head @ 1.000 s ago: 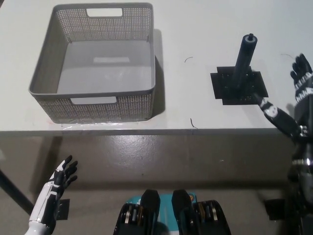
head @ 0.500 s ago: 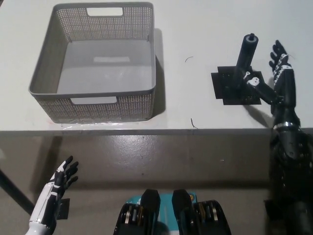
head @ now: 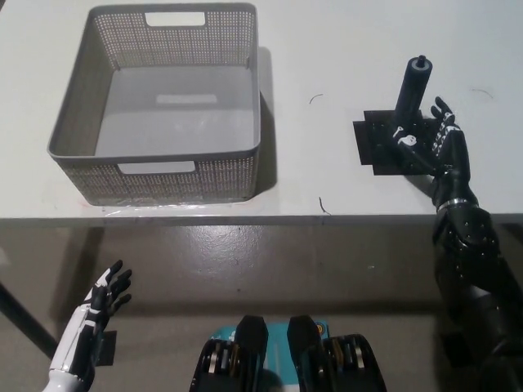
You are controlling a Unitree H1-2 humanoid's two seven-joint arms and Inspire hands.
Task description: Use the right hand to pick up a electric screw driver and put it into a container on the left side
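The black right hand (head: 433, 140) is over the right part of the table (head: 327, 49), fingers spread apart and holding nothing, its palm just beside the lower body of the screwdriver (head: 411, 96), which stands upright on a black square mat (head: 377, 147); whether the hand touches the tool cannot be told. Well apart to the left, the grey perforated basket (head: 155, 175) sits on the table with nothing visible in it. The white left hand (head: 96, 306) hangs below the table edge at lower left, fingers open and empty.
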